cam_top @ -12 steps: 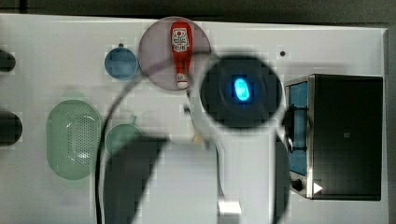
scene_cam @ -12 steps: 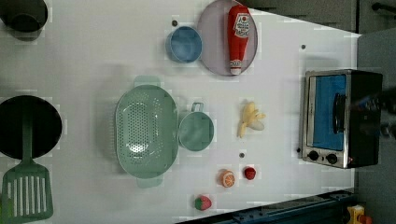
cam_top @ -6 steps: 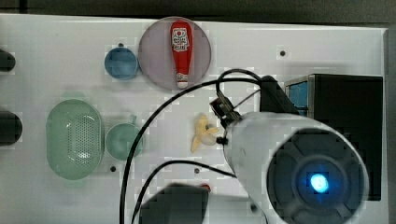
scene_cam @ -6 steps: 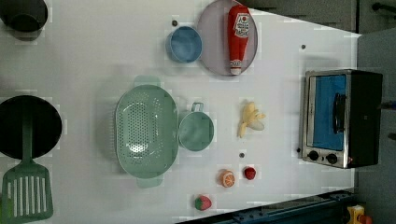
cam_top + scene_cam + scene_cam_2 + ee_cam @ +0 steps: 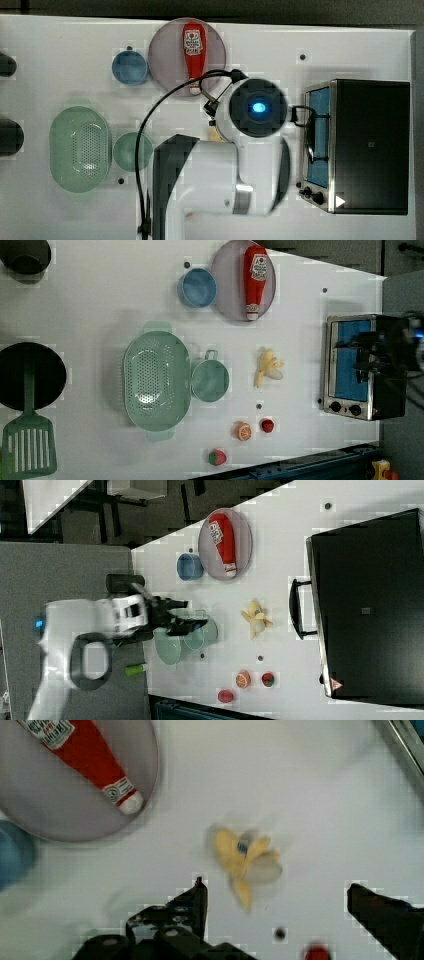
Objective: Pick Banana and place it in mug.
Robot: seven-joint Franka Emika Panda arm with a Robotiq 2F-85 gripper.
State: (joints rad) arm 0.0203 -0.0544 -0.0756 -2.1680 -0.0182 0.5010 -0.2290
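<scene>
On the white surface (image 5: 100, 300), the banana (image 5: 269, 368) lies free, between the mug (image 5: 210, 381) and the toaster oven (image 5: 356, 367) in the left view, well apart from both. Its pale lobes fan out toward the left view's right. The teal mug stands upright, its handle pointing to the left view's top, and its side is touching or just beside the oval pale-green basket (image 5: 156, 380).

Seen from the wrist view, the gripper (image 5: 280, 892) hangs above the surface with its jaws spread wide and nothing between them; the banana (image 5: 246, 860) sits just ahead of the gap, and I cannot tell how high the jaws stand over it. 1 dark finger (image 5: 192, 905) shows on each side.

From the top view, the arm (image 5: 220, 175) covers most of the banana, leaving a small tan edge (image 5: 215, 134) beside the wrist.

A red ketchup bottle (image 5: 255, 277) lies on a grey plate (image 5: 227, 285), with a blue cup (image 5: 197, 287) just beside the plate. Near the left view's bottom sit 3 small toy fruits: an orange slice (image 5: 243, 430), a red piece (image 5: 267, 425) and a strawberry (image 5: 217, 457).
</scene>
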